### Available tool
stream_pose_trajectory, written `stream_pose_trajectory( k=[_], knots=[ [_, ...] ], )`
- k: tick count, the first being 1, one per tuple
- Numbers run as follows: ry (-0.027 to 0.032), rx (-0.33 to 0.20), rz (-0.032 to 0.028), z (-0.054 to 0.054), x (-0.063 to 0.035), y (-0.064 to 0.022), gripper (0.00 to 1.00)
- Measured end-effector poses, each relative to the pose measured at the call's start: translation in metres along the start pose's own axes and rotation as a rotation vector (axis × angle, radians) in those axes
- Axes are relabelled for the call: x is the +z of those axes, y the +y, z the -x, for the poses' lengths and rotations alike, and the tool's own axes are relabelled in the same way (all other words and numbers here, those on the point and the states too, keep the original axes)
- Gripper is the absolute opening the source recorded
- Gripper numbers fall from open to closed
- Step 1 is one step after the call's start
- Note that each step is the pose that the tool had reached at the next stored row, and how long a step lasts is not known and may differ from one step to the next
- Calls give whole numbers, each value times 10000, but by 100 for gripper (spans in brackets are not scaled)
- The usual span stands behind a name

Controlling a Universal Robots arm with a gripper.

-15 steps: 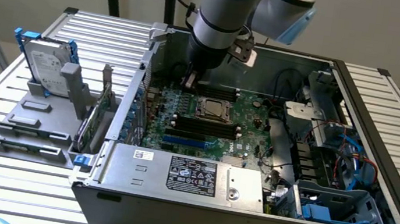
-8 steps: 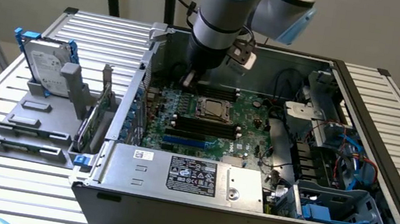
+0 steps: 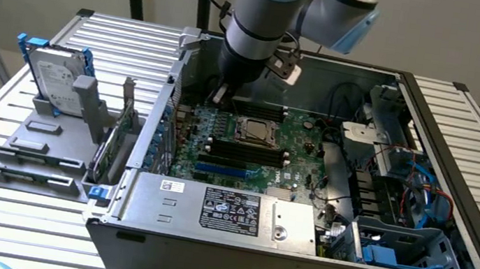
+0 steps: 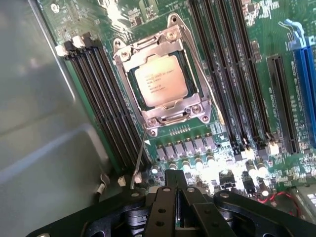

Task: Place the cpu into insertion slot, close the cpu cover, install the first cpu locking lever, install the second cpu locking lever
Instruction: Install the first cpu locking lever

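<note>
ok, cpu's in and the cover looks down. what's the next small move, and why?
Probably nudge the gripper toward the thin locking lever and press it down. The cpu sits under the closed cpu cover, but that lever juts free from the cover's corner, seemingly unlatched, right by the gripper.

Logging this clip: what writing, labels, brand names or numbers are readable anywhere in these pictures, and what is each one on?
No text here can be quoted with confidence.
Chip: several printed lines on its metal top, too blurred to read.
Power supply box: black and white label with small print and symbols, too small to read.
Hard drive: pale label with dark print, too small to read.
</note>
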State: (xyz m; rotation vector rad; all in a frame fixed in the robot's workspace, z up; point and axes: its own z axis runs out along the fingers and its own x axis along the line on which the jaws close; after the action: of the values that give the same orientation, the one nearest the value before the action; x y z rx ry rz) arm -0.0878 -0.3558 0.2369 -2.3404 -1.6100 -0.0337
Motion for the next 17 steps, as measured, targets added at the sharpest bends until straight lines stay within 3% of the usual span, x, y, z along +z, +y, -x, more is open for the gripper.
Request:
stream_pose_trajectory(
  k=[4, 7, 12, 17],
  knots=[
    [17, 83, -19, 27, 11, -67, 11],
    [111, 256, -4, 38, 15, -94, 11],
    [443, 705, 1, 44, 17, -107, 11],
    [877, 1107, -49, 48, 19, -118, 11]
  ],
)
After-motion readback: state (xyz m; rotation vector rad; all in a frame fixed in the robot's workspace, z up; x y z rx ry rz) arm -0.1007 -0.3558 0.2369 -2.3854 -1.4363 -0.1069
